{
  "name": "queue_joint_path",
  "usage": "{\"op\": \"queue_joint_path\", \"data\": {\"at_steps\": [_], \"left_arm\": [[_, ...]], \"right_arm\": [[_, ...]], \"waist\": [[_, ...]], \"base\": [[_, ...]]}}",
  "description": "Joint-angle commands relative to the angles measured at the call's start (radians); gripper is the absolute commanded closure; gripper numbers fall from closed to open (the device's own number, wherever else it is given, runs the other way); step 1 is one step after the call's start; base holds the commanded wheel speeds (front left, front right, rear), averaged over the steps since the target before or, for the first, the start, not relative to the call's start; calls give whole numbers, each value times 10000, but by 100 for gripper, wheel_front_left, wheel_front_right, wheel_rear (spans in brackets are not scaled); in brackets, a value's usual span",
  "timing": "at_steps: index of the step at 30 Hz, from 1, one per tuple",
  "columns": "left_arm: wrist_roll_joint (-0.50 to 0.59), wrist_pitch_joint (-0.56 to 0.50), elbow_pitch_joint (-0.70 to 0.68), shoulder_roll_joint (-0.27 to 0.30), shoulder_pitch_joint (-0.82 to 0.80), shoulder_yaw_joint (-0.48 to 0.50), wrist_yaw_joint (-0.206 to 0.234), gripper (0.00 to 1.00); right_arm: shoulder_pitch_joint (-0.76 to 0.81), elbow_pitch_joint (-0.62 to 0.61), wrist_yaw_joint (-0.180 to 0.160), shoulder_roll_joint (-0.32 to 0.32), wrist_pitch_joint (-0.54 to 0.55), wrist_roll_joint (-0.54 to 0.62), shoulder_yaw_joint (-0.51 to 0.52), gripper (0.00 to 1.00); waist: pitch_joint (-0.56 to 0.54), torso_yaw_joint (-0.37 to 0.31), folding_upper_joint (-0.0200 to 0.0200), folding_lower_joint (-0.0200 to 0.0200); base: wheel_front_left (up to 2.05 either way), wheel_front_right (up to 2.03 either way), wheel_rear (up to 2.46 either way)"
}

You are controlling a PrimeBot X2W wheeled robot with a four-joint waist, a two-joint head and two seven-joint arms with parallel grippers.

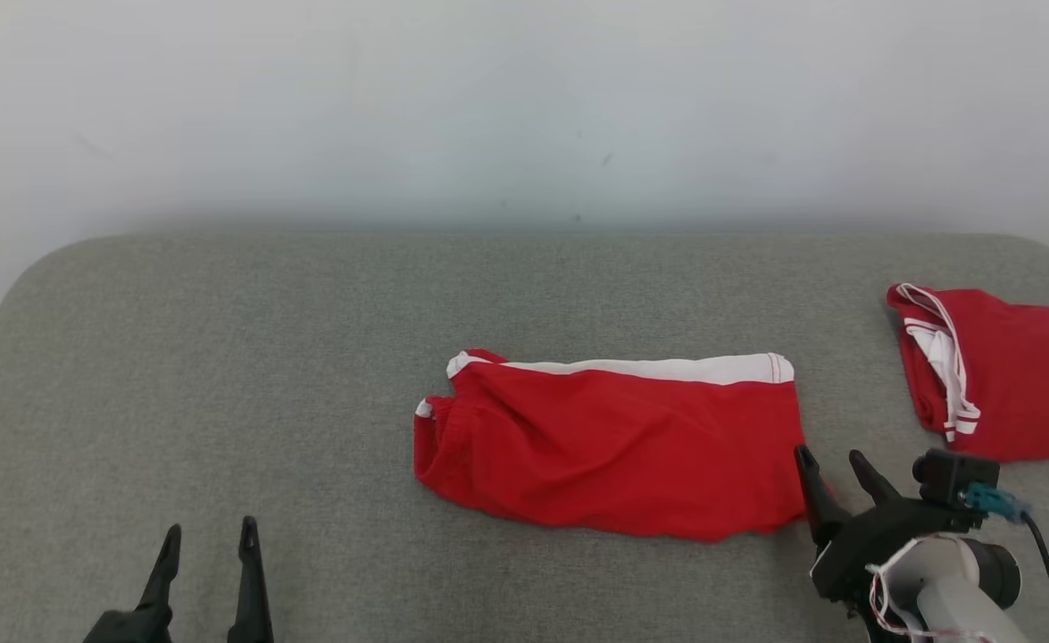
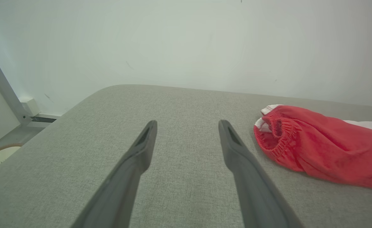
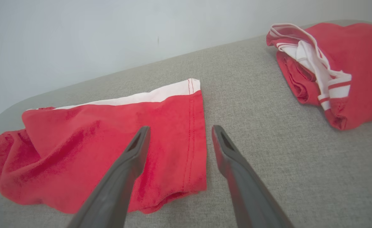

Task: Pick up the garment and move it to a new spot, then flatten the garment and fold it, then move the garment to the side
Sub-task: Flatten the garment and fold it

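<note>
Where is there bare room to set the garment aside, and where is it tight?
Bare: the left half of the grey surface, from the folded garment to the left gripper, and the strip along the wall. Tight: the right side, with the open right gripper and second garment.

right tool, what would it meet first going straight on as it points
Likely the red garment, at its right hem; one finger over it, the other over the grey table. Depth unclear.

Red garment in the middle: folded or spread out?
Folded: the red garment lies as a compact rectangle, red top layer over a white strip showing along its far edge.
</note>
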State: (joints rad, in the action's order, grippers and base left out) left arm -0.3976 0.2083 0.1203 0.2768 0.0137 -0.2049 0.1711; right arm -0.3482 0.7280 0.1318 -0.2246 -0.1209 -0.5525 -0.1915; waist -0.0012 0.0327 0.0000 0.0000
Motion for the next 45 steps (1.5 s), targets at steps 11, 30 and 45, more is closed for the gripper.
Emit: {"op": "queue_joint_path", "data": {"at_steps": [11, 30, 45], "left_arm": [[5, 101, 425, -101, -737, -234, -203, 0], [-101, 137, 638, -56, -803, -338, -147, 0], [-241, 109, 557, 31, -519, -332, -77, 0]], "right_arm": [[-1772, 3216, -22, 227, 509, 232, 206, 0], [-1790, 4019, 2, 1061, 1727, -1669, -757, 100], [-2267, 4493, -24, -642, 250, -1309, -1427, 100]], "waist": [[455, 780, 0, 0], [444, 809, 0, 0], [116, 547, 0, 0]], "base": [[0, 0, 0], [0, 0, 0], [0, 0, 0]]}}
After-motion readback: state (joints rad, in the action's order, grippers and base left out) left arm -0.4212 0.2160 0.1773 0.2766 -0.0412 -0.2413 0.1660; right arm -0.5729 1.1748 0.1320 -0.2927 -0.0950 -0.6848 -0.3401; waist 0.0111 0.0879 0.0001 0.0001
